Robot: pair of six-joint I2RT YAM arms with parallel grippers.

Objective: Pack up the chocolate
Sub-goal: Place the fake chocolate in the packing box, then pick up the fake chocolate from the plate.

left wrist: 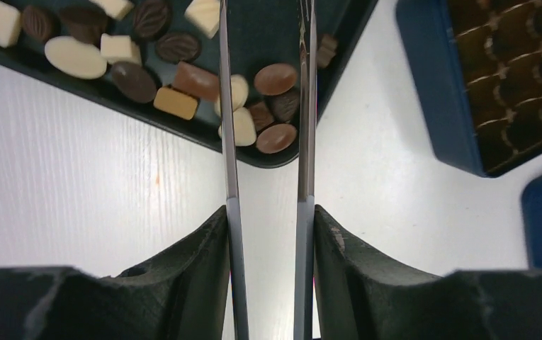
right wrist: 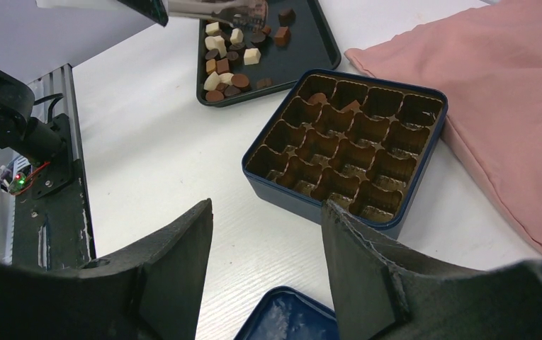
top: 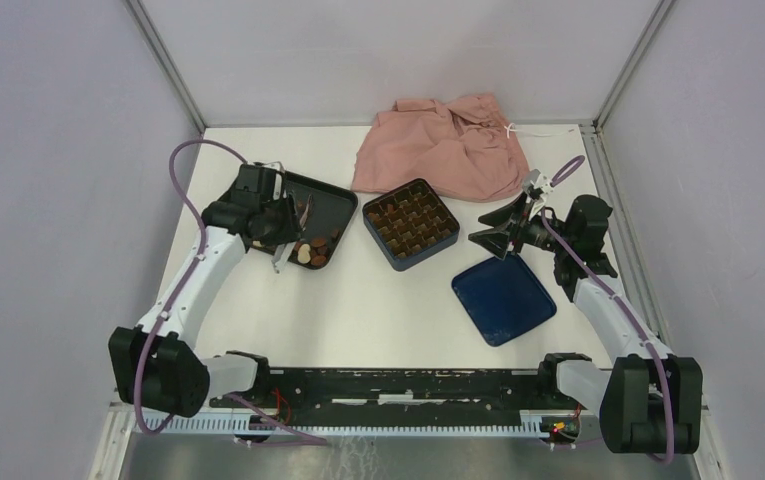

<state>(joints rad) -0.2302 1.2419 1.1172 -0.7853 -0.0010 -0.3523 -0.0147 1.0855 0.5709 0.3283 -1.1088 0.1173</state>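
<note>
Top view, chocolate: heaped at the near end of the black tray, left of the blue box.
Left wrist view, left claw: clamped on metal tongs, whose arms stand apart above the pieces.
Right wrist view, right claw: wide, holding nothing, above the table beside the box.
</note>
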